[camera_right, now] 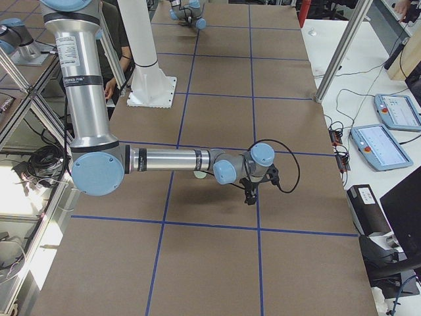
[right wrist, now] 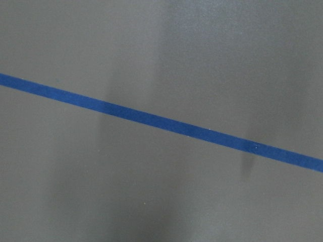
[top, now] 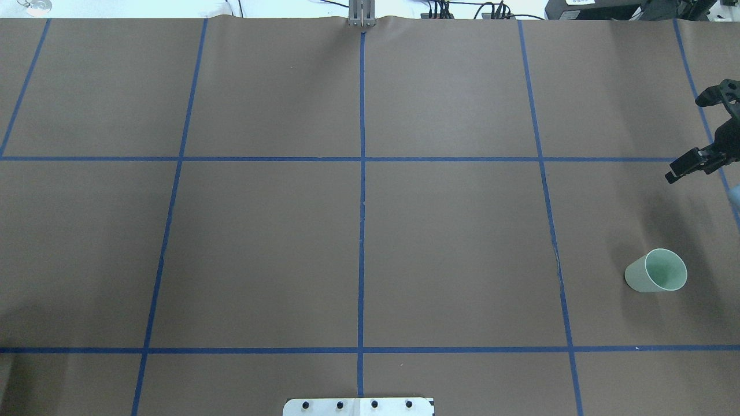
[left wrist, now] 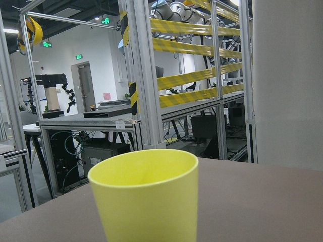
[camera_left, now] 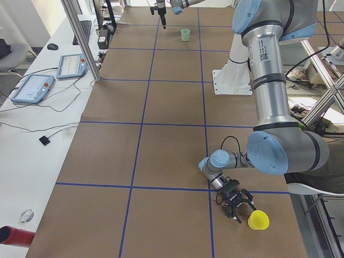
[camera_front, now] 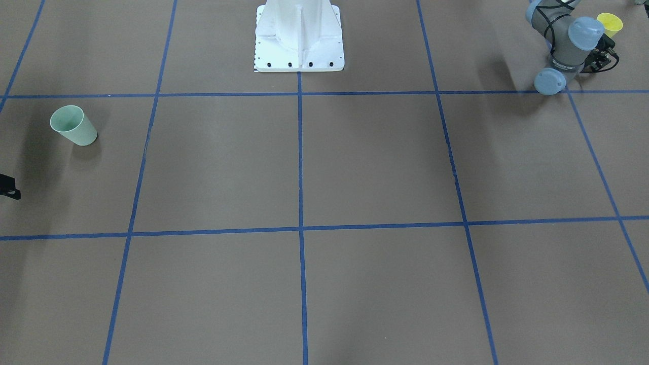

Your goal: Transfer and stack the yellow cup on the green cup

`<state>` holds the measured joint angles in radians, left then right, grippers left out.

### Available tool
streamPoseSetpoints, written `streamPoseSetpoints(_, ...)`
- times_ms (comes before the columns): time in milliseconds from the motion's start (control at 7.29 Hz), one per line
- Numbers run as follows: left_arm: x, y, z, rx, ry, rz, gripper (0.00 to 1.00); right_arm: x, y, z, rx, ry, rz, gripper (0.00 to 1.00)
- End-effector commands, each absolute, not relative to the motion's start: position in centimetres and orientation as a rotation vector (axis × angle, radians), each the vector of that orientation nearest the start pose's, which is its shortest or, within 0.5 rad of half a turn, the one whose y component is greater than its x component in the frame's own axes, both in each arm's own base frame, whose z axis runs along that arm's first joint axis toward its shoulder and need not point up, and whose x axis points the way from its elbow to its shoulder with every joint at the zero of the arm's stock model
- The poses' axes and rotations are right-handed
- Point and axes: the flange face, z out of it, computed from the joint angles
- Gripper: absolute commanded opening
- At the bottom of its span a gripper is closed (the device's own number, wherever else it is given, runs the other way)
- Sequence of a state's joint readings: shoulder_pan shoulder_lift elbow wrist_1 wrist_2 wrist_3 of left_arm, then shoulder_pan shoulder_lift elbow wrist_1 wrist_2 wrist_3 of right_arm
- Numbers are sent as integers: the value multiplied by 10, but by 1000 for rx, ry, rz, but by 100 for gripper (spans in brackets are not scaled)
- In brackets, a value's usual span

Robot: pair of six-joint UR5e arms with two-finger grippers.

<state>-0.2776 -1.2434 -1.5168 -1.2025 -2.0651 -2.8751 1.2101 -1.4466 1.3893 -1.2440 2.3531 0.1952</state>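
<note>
The yellow cup [camera_front: 610, 23] stands upright near the table corner on my left side. It is also in the exterior left view [camera_left: 258, 220] and fills the left wrist view [left wrist: 146, 196]. It is out of the overhead view. My left gripper [camera_left: 236, 203] sits low beside the cup, fingers spread, open and not touching it. The green cup [top: 656, 271] stands upright on the right side of the table, and also shows in the front view [camera_front: 74, 125]. My right gripper [top: 691, 136] is open and empty, apart from the green cup, farther out on the table.
The white robot base [camera_front: 299, 35] stands at the middle of the near edge. Blue tape lines [top: 362, 173] divide the brown table cover. A side table with tablets [camera_left: 32, 86] and cables runs along the far edge.
</note>
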Motion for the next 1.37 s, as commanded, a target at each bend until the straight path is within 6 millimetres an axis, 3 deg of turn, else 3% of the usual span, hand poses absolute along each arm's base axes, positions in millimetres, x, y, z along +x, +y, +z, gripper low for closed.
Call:
streamPoseSetpoints(0, 198, -140, 847, -37, -1009, -1651, 99, -140, -545, 656, 36, -822, -260, 100)
streamPoseSetpoints(275, 188, -137, 853, -36, -1007, -1653, 99, -141, -544, 656, 35, -823, -262, 100)
streamPoseSetpoints(686, 193, -131, 853, -72, -1002, -1673, 99, -149, -551, 650, 25, -826, -239, 100)
streamPoseSetpoints(1235, 184, -120, 859, -80, -1004, -1681, 99, -149, -552, 648, 24, -831, -236, 100)
